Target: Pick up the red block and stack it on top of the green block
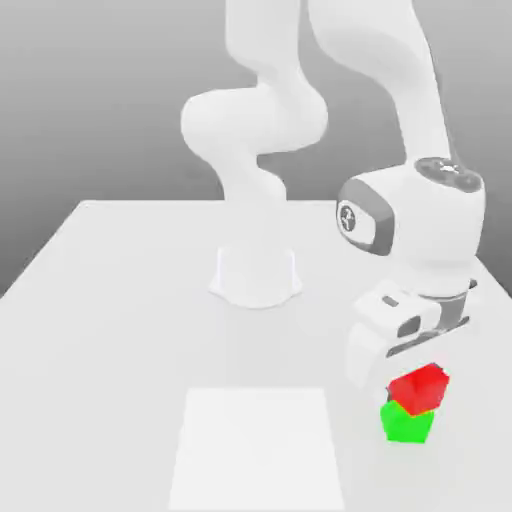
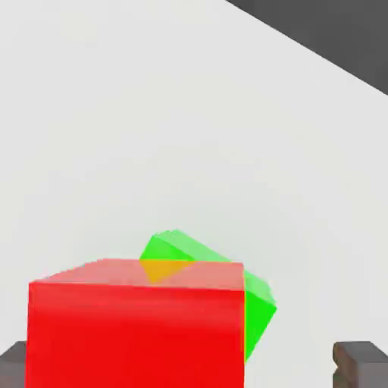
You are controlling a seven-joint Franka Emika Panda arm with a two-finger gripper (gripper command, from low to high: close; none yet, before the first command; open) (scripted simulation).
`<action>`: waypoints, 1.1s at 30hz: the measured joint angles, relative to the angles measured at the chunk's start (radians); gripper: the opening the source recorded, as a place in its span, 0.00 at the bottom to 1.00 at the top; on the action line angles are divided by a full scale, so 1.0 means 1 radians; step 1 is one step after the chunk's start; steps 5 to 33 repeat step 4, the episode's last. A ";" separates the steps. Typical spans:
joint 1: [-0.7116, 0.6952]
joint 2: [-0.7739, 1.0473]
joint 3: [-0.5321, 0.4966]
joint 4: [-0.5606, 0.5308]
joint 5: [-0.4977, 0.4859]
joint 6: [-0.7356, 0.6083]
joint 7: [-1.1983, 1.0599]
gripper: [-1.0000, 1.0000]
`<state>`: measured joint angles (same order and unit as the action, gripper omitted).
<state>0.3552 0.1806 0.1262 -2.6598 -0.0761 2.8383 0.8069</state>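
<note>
- Found the red block (image 1: 418, 389) directly above the green block (image 1: 407, 424), toward the exterior view's right, near the front of the bench (image 1: 90, 330).
- Looked tilted in the exterior view, with a top edge climbing toward the exterior view's right.
- Measured about equal along each side, as a cube, so pointed by its faces rather than by a long axis.
- Lay squared to the tool (image 2: 186, 365) in the hand view, but turned at an angle to the green block beneath.
- Saw the tool released, with a gap between the red block and one of the fingers (image 2: 364, 365).
- Spread out pale, smooth and plain around the blocks, as a bench, with a whiter flat panel (image 1: 256, 450) near its front edge.
- Faded from light grey above to dark grey behind the bench, as a backdrop (image 1: 100, 100).
</note>
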 joint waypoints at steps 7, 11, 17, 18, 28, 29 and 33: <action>-0.005 -0.099 0.012 -0.004 0.042 -0.093 -0.030 1.00; -0.005 -0.099 0.012 -0.004 0.042 -0.093 -0.030 1.00; -0.005 -0.099 0.012 -0.004 0.042 -0.093 -0.030 1.00; -0.005 -0.099 0.012 -0.004 0.042 -0.093 -0.030 1.00; -0.005 -0.099 0.012 -0.004 0.042 -0.093 -0.030 1.00; -0.005 -0.099 0.012 -0.004 0.042 -0.093 -0.030 1.00; -0.005 -0.099 0.012 -0.004 0.042 -0.093 -0.030 1.00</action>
